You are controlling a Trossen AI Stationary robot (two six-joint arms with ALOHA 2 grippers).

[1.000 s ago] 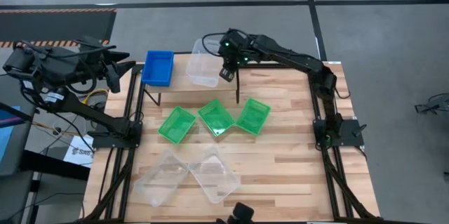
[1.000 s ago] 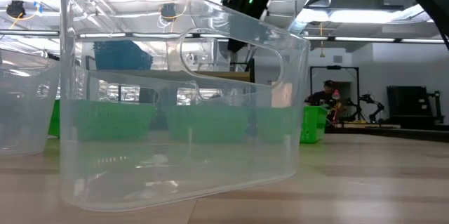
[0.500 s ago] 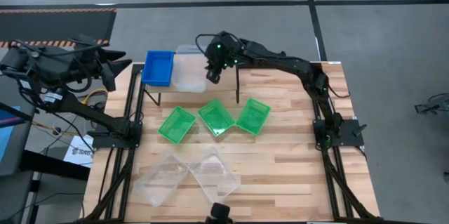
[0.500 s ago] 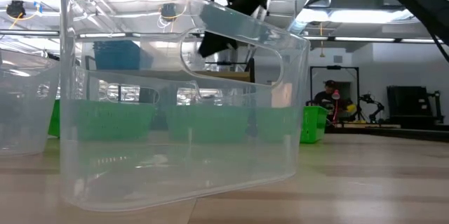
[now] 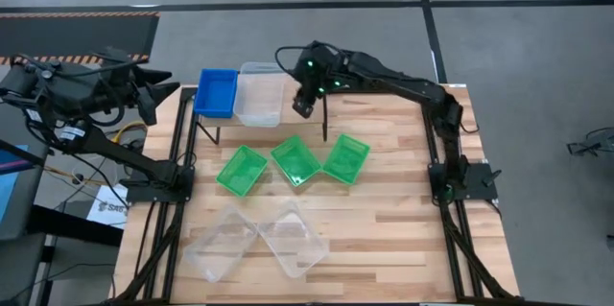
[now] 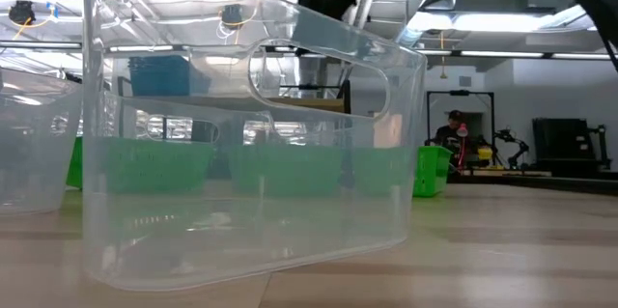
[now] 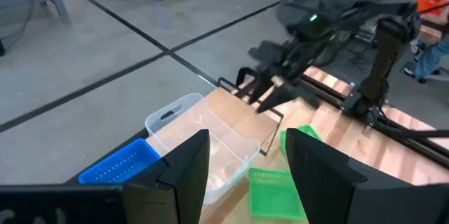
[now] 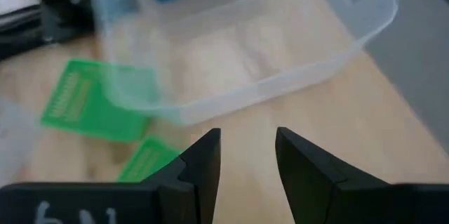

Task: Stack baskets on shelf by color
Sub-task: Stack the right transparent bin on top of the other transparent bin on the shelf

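One clear basket (image 5: 259, 94) sits on the shelf (image 5: 293, 114) beside the blue basket (image 5: 217, 92), the right fingers (image 5: 303, 105) released and empty just beside it, risking a nudge off the edge.

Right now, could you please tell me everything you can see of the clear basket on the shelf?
The clear basket is a shallow, see-through plastic tray with rounded corners and a handle slot in one end wall. It sits upright and empty on the shelf, beside the blue basket. The right pincer, open, hangs next to it, not gripping it.
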